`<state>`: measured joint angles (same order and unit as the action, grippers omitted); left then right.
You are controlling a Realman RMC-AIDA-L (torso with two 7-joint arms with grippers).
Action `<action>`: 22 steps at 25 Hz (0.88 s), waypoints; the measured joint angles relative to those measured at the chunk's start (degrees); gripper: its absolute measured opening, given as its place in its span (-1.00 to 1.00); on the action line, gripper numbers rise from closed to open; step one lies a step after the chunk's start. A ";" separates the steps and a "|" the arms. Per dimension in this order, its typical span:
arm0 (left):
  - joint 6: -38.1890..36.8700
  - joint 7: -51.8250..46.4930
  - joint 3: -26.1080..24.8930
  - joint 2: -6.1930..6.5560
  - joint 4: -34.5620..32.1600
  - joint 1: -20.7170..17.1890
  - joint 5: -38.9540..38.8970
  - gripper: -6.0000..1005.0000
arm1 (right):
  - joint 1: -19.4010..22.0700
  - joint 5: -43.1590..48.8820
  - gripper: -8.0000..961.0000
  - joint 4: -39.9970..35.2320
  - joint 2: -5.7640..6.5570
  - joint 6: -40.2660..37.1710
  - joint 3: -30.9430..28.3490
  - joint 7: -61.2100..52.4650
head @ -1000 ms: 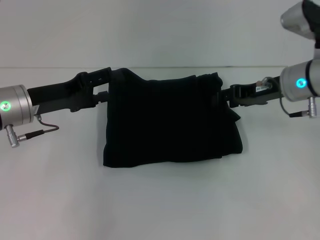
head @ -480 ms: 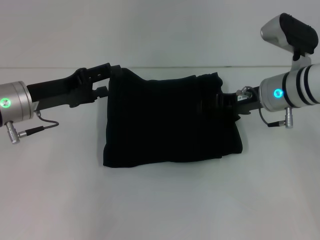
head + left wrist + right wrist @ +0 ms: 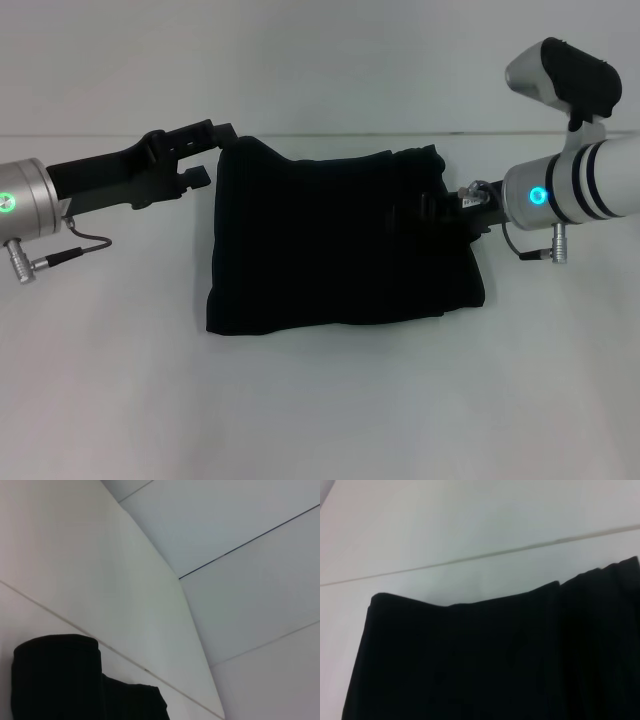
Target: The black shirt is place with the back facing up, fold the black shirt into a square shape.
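Left gripper (image 3: 205, 150): positioned at the far left corner of the black shirt (image 3: 340, 245), reaching in from the left side of the head view, tips just beside the raised fabric corner. Contact with the cloth not determinable; fingers fully open.

Right gripper (image 3: 447, 208): positioned at the right edge of the shirt, toward its far corner, tips dark against dark fabric. Fingers partly open; grip on the cloth not determinable.

Shirt: folded into a roughly rectangular bundle, lying flat at the middle of the white table (image 3: 320, 400), between the two arms. Far left corner peaked slightly upward. Right edge bunched, with vertical folds. Near edge fairly straight. No lettering visible on the upper face.

Wrist views: folded corner against white table and wall; far edge with ridged folds.
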<state>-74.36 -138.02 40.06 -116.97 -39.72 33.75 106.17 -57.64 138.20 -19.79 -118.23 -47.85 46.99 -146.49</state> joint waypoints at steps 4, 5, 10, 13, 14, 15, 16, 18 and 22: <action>0.01 0.01 -0.61 0.00 0.00 -0.01 0.00 0.83 | 0.17 0.05 0.34 0.02 -0.22 -0.05 1.22 -0.33; 0.02 0.02 -0.69 0.00 0.00 -0.03 0.00 0.83 | 0.30 0.06 0.34 -0.04 -0.06 -0.39 1.67 -0.61; 0.33 0.05 -0.79 -0.03 0.02 -0.01 0.00 0.83 | 0.64 0.09 0.33 -0.75 1.41 -3.07 3.07 -1.82; 0.57 0.10 -0.79 -0.10 0.02 0.06 0.00 0.83 | 0.78 0.11 0.33 -0.80 1.87 -4.01 3.22 -2.17; 0.64 0.10 -0.79 -0.10 0.02 0.12 0.00 0.83 | 0.86 0.12 0.33 -0.80 1.91 -4.17 3.45 -2.19; 0.69 0.11 -0.79 -0.10 0.02 0.17 0.00 0.83 | 0.95 0.13 0.33 -0.81 1.91 -4.14 3.83 -2.19; 0.71 0.11 -0.78 -0.10 0.02 0.18 0.00 0.83 | 1.06 0.13 0.33 -0.82 1.91 -4.03 4.24 -2.20; 0.74 0.12 -0.77 -0.10 0.03 0.20 0.00 0.83 | 1.23 0.14 0.33 -0.82 1.91 -3.82 4.59 -2.20; 0.74 0.12 -0.77 -0.10 0.09 0.28 0.00 0.83 | 1.54 0.09 0.33 -0.82 1.61 -3.38 4.52 -2.22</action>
<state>-73.62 -137.90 39.29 -117.07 -39.63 34.03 106.17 -56.10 138.28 -20.61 -116.62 -51.24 51.51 -148.71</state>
